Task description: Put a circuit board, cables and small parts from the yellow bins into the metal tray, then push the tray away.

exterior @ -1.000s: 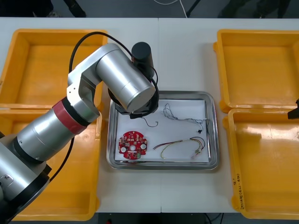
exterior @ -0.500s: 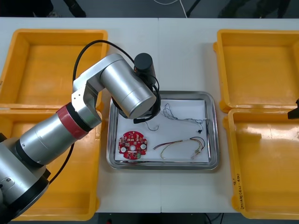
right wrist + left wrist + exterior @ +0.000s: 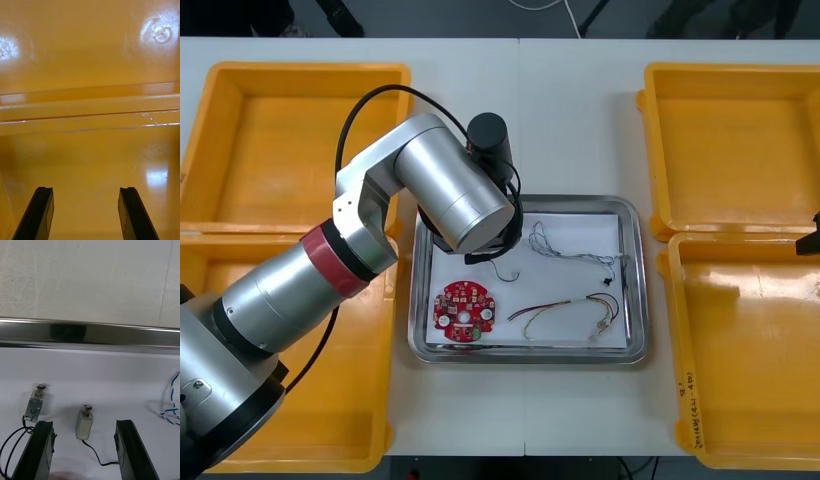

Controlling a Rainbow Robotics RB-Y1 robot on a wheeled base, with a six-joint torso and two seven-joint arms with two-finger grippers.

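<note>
left pincer (image 3: 84,423) spread, stilled after slight shift over far-left of metal tray (image 3: 636,300) | small metal parts (image 3: 35,408) released inside | right pincer (image 3: 86,193) spread, parked right of tray | push likely next

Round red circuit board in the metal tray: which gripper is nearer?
Left. The left gripper, open, hangs over the metal tray just beyond the round red circuit board; the right gripper, open, is over the right-side yellow bins.
</note>
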